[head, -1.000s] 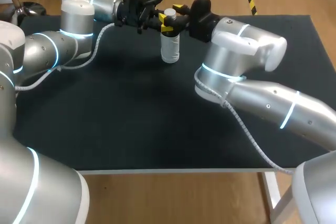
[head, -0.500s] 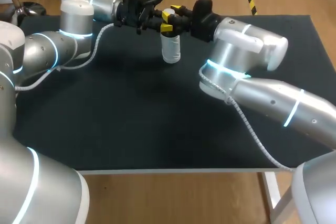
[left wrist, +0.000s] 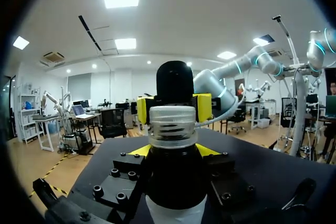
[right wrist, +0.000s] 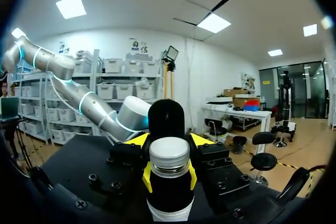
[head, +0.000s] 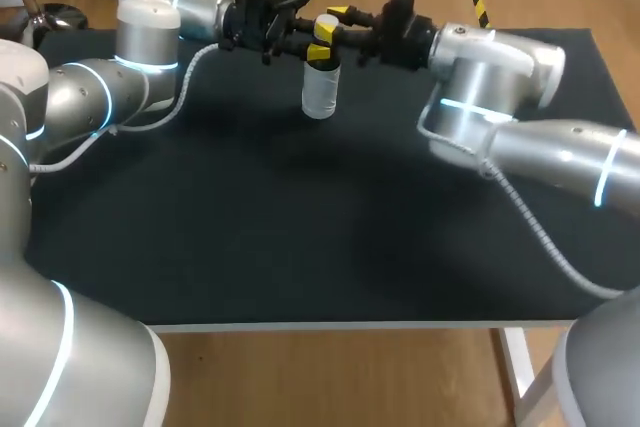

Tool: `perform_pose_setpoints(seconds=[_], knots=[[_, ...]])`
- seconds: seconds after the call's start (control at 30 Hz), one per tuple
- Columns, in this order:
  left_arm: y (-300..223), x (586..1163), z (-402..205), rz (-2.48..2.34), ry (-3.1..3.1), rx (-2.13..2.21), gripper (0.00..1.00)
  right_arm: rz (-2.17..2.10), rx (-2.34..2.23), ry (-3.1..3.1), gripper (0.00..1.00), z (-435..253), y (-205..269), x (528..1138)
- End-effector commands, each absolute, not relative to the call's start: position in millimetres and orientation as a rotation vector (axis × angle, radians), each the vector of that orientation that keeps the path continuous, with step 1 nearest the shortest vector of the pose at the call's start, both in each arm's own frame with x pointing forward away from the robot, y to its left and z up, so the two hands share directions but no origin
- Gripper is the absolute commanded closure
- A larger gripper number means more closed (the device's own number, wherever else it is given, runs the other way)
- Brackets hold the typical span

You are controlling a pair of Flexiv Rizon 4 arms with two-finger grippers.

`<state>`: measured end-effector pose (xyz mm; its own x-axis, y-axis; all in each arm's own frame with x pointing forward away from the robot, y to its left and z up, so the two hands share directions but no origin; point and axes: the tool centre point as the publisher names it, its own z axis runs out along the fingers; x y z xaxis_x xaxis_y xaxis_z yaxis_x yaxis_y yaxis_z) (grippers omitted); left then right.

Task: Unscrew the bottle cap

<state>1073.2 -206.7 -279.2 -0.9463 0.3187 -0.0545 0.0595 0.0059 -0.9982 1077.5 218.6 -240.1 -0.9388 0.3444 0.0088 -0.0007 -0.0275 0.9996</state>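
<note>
Bottle (head: 320,97) upright on table (head: 250,207), left gripper (left wrist: 173,151) clamping its neck, right gripper (right wrist: 169,176) pinching the cap (right wrist: 169,153) (both closed tight).

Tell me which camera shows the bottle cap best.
The right wrist view: the bottle cap shows whole, top and ribbed side. The left wrist view shows only its side; the head view barely shows it.
</note>
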Motion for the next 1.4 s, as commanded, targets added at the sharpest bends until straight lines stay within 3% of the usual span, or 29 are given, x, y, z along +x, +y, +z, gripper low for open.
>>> perform_pose_setpoints(seconds=[0.03,0.27,0.43,0.77,1.4], knots=[[-206.0,1081.3,-282.1,1.993,-2.016,-0.496,1.00,2.313,-0.070,2.187,1.00,-238.5,215.1,1086.9],[-206.0,1081.3,-282.1,1.993,-2.016,-0.496,1.00,2.279,-0.102,2.132,1.00,-214.8,190.6,1094.7],[-206.0,1081.3,-282.1,1.993,-2.016,-0.496,1.00,2.110,0.023,2.177,1.00,-209.8,133.8,1098.6],[-206.0,1081.3,-282.1,1.993,-2.016,-0.496,1.00,1.976,0.301,2.242,1.00,-262.6,49.5,1086.8],[-206.0,1081.3,-282.1,1.993,-2.016,-0.496,1.00,1.811,0.580,2.491,1.00,-399.0,15.6,1062.7]])
